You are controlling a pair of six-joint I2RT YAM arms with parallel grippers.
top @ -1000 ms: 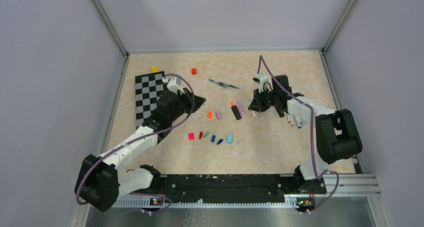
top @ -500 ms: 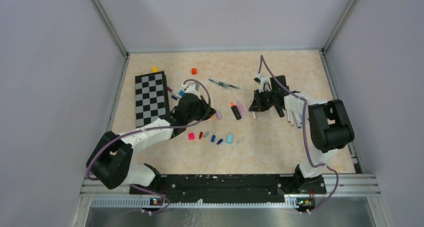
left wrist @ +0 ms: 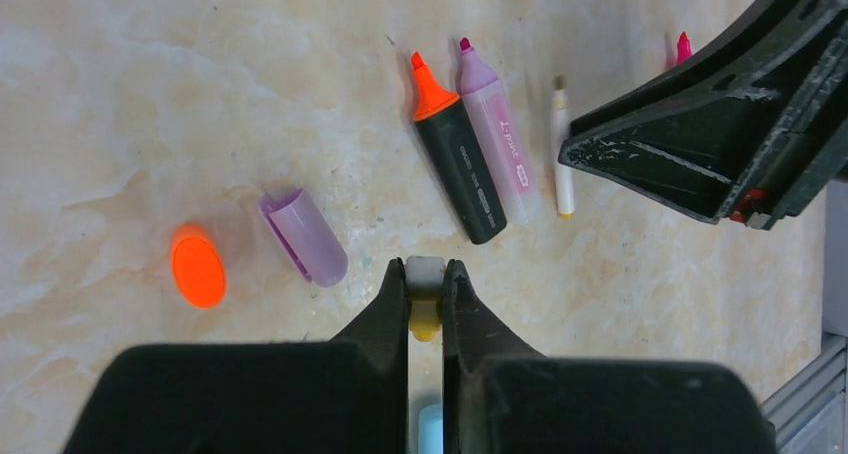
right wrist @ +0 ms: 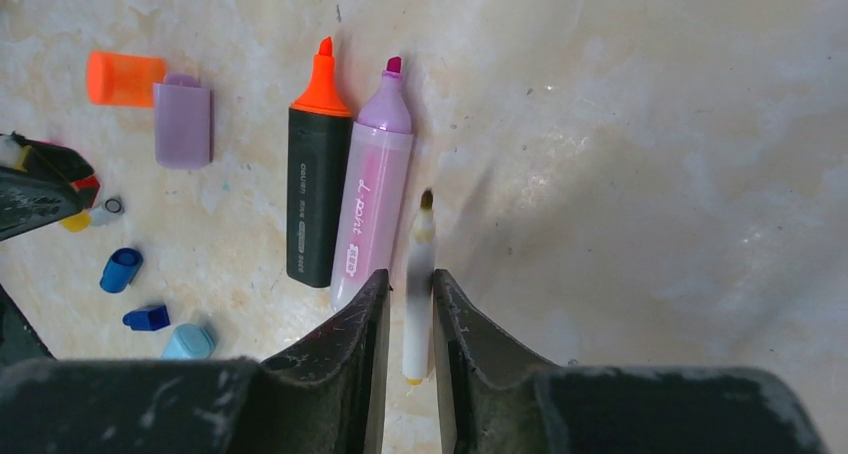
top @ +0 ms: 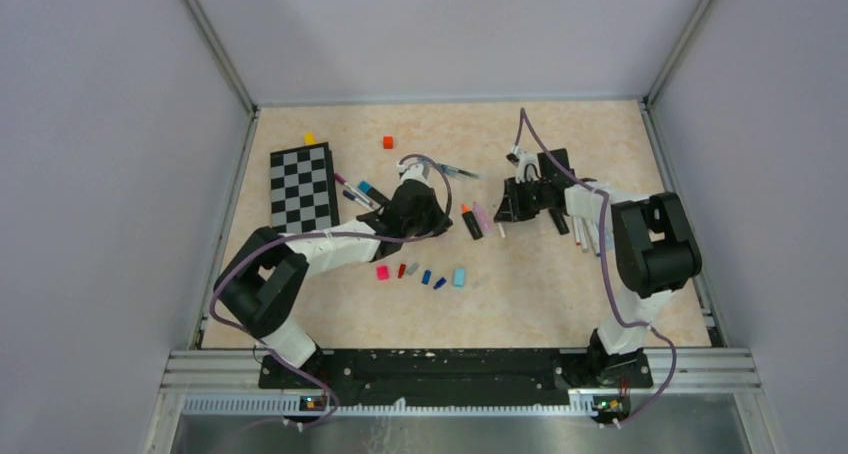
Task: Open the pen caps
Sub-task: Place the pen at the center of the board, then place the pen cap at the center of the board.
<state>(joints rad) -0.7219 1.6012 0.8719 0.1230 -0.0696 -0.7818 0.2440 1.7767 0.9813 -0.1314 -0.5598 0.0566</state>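
My left gripper (left wrist: 426, 270) (top: 436, 220) is shut on a small white and yellow pen cap (left wrist: 425, 319), low over the table. An orange cap (left wrist: 197, 266) and a purple cap (left wrist: 303, 237) lie just to its left. My right gripper (right wrist: 410, 279) (top: 503, 214) is narrowly open astride a thin white pen (right wrist: 419, 264) (left wrist: 563, 154) that lies on the table. A gap shows on the pen's left side. An uncapped black highlighter (right wrist: 312, 194) and a pink highlighter (right wrist: 375, 199) lie beside it. Several loose caps (top: 426, 275) lie in a row.
A checkerboard (top: 302, 184) lies at the left with a few pens (top: 355, 189) by its right edge. More pens (top: 587, 236) lie under the right arm. A red cube (top: 388, 142) and a yellow cube (top: 309, 138) sit at the back. Several pens lie between the arms.
My left arm swung right, from beside the checkerboard to just left of the highlighters. My right gripper shifted slightly down over the thin white pen.
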